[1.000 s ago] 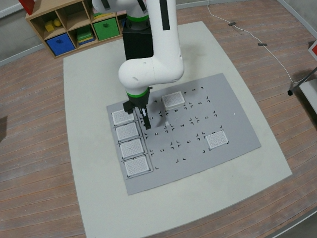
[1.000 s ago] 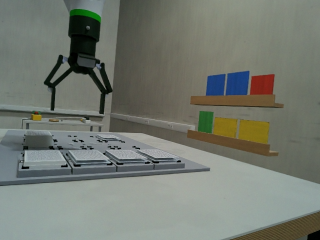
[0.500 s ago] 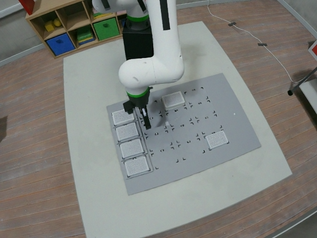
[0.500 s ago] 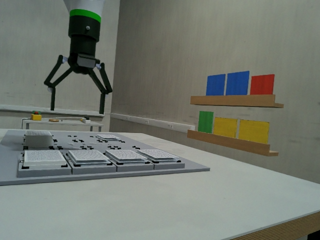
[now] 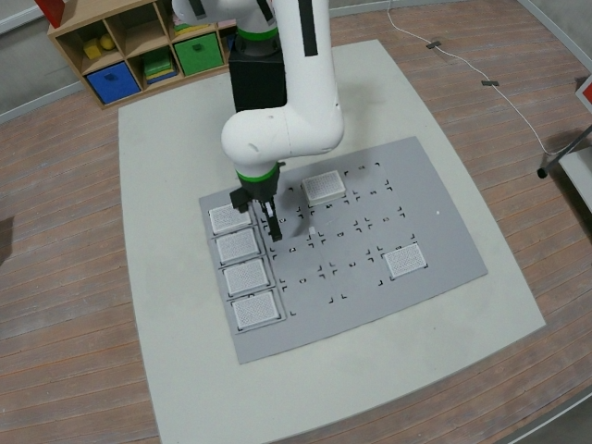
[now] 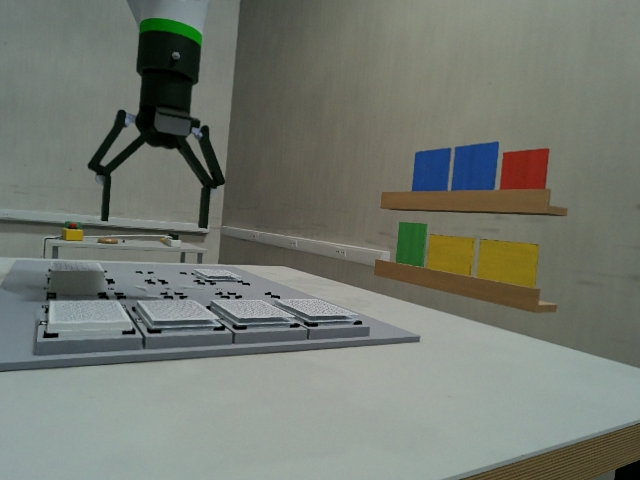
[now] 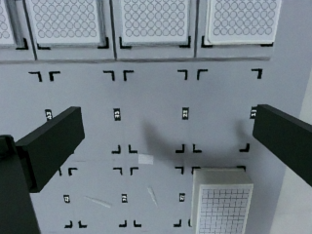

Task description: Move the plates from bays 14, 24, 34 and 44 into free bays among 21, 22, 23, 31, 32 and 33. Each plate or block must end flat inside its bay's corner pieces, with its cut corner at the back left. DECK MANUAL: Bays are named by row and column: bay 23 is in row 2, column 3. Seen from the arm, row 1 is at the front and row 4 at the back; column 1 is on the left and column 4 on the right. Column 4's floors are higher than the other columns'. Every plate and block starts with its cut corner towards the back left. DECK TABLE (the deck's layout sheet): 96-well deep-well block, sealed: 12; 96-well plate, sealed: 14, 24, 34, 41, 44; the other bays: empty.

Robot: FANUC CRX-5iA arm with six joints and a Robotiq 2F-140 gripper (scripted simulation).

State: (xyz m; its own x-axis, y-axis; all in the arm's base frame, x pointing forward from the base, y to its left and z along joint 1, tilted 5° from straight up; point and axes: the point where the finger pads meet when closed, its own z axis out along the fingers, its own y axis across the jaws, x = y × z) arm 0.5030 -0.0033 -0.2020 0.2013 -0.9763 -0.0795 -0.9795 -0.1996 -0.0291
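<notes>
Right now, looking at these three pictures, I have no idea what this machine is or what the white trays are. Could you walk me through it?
It is one white robot arm with a two-fingered tool at its end. The first picture looks down from above, the second looks across the table from the side, and the third is a camera on the arm's wrist looking straight down. On the table lies a grey deck marked into bays by black corner pieces. Four sealed well plates sit in a raised row along one edge, a fifth plate sits apart, and a taller deep-well block stands nearer the arm. The tool hangs wide open above the deck and holds nothing.
</notes>
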